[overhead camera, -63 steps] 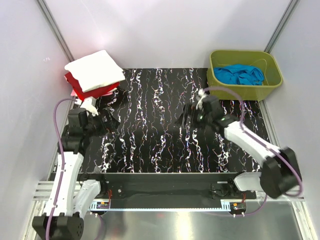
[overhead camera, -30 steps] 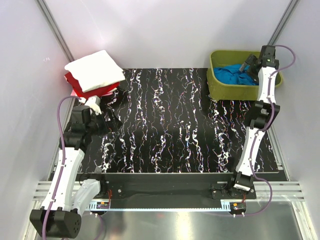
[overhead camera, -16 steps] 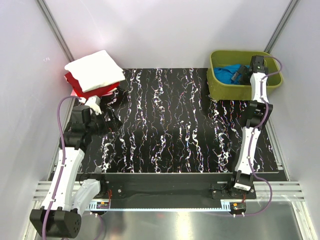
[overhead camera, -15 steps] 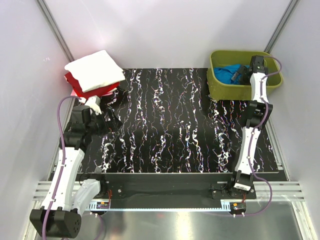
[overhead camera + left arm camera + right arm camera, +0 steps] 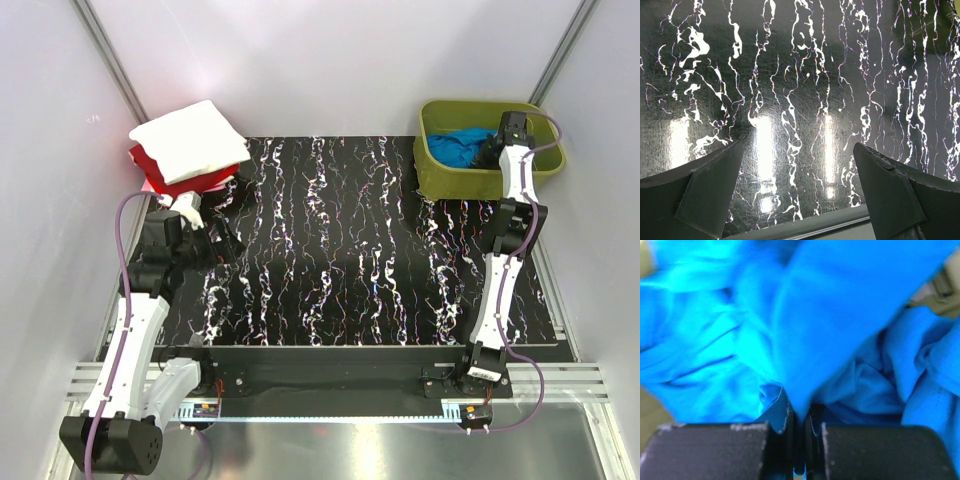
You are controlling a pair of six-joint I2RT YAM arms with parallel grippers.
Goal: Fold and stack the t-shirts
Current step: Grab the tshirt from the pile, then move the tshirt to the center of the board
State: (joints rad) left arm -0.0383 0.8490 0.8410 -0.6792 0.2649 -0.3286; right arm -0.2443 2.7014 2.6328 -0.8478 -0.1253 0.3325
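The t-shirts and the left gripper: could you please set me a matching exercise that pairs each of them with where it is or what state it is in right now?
Column one:
1. white t-shirt
2. red t-shirt
3. blue t-shirt
4. left gripper

Column two:
A. in the green basket, pinched by the shut right gripper
B. open above the table, holding nothing
C. folded, on top of the far-left stack
D. beneath the white one

Pairs: 1-C, 2-D, 3-A, 4-B
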